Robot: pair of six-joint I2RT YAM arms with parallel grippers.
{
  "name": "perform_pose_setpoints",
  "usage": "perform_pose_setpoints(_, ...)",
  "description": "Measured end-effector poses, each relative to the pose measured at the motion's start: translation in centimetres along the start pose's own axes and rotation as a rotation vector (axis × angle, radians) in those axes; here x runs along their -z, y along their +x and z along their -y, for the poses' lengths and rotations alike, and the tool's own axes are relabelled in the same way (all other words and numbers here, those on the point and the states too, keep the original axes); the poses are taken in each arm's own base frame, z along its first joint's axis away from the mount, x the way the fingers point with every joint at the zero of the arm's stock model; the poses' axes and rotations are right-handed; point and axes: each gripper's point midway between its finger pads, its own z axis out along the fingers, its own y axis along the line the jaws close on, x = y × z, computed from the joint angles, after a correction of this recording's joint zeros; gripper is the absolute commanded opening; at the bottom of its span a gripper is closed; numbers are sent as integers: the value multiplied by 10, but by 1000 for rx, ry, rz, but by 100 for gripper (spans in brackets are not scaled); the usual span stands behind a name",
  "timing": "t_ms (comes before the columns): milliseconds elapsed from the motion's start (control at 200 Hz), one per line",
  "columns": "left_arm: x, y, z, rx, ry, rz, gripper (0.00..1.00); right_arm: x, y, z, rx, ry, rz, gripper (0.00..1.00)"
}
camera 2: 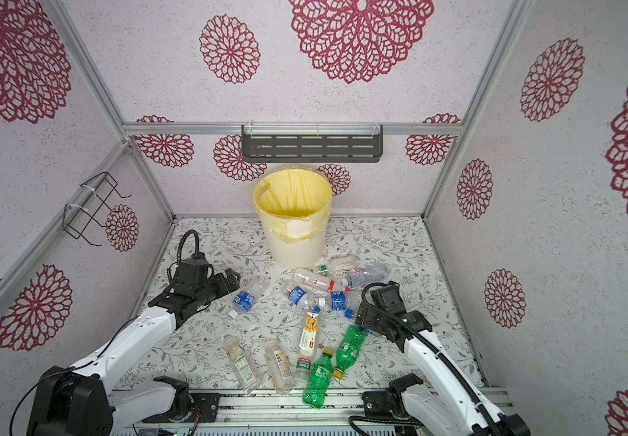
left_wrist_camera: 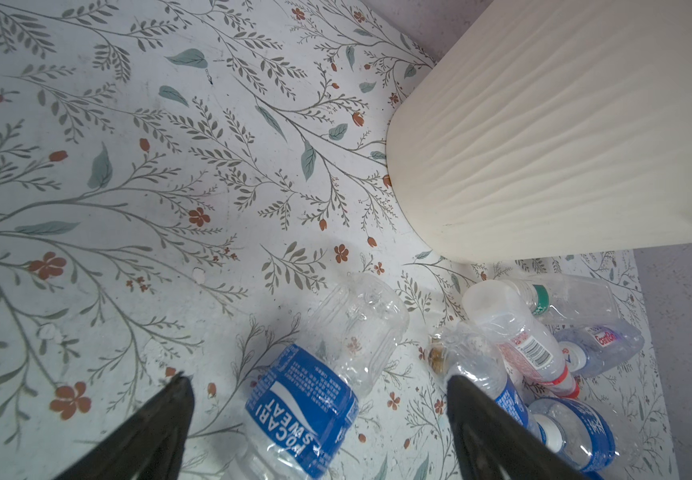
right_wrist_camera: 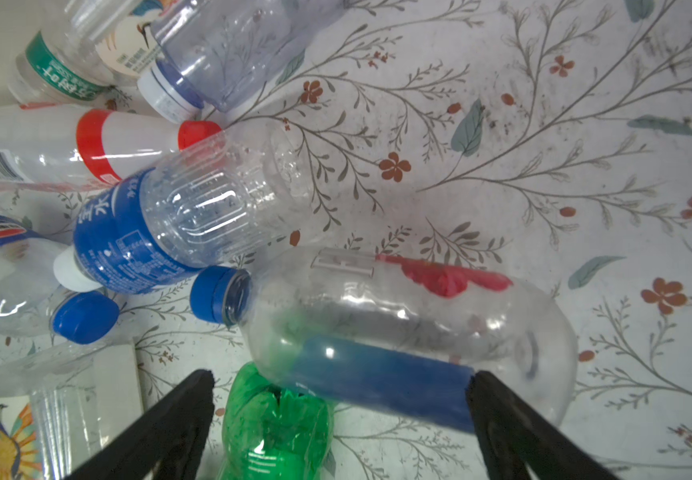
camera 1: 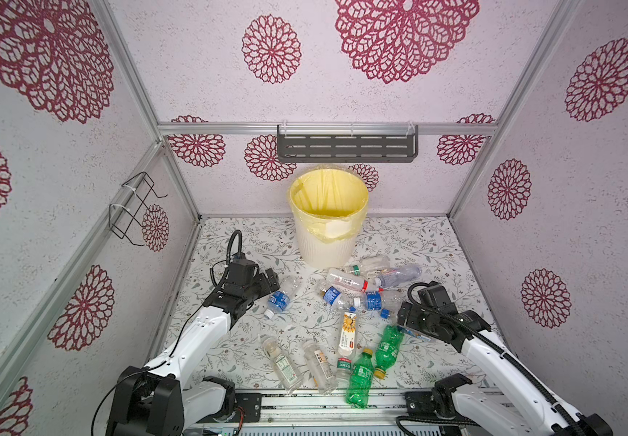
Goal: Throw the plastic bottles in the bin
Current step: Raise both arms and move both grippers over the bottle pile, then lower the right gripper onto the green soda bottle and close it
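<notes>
Plastic bottles [camera 1: 348,281] are scattered on the table [camera 1: 418,241]; both end effectors are opened wide, and nothing is gripped.
The bottles are laid on their sides before the cream ribbed bin [camera 1: 323,249], which is lined with a yellow bag [camera 1: 327,200]. Most are clear with blue, red or white labels, and two are green. A blue-labelled bottle [left_wrist_camera: 306,411] is seen between the fingers of the left end effector [left_wrist_camera: 319,380], and a blue-capped bottle [right_wrist_camera: 377,316] between those of the right end effector [right_wrist_camera: 342,375]. Whether they are touched cannot be told. In both top views the right fingers are partly hidden under the right arm [camera 1: 440,321].
</notes>
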Motion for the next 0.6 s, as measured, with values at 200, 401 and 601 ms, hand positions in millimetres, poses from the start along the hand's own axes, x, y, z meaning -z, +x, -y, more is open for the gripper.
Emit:
perform_pose_setpoints(200, 1, 1, 0, -5, -2, -9, 97, 13, -2, -7, 29, 26, -11, 99)
perform_pose_setpoints(401, 9, 1, 4, -5, 12, -24, 97, 22, 8, -22, 14, -4, -39, 99)
perform_pose_setpoints(601, 22, -2, 9, -7, 45, 5, 97, 18, 35, -37, 13, -31, -93, 99)
